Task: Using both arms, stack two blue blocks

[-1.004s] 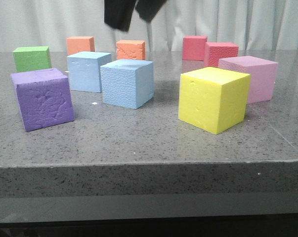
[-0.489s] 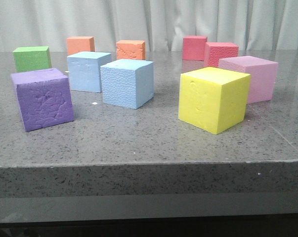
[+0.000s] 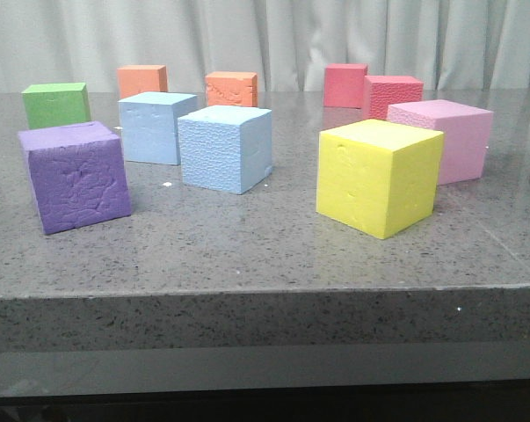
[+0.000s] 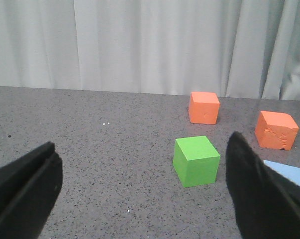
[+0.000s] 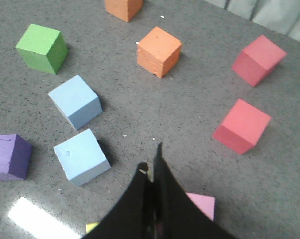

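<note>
Below the right end effector (image 5: 152,199), now lifted clear and pinched narrow, both blue blocks (image 5: 75,101) (image 5: 81,157) sit unstacked on the table (image 3: 247,237); left end effector (image 4: 140,194) gapes wide, empty.

Front view: low and close at the near edge of the table (image 3: 247,255), facing the curtain (image 3: 273,40) behind the far edge. Left wrist view: low over the left side, facing the same curtain. Right wrist view: high above, tilted down. Shared by all: green cube (image 3: 56,104) (image 4: 195,161) (image 5: 42,48) near the far-left corner.
</note>
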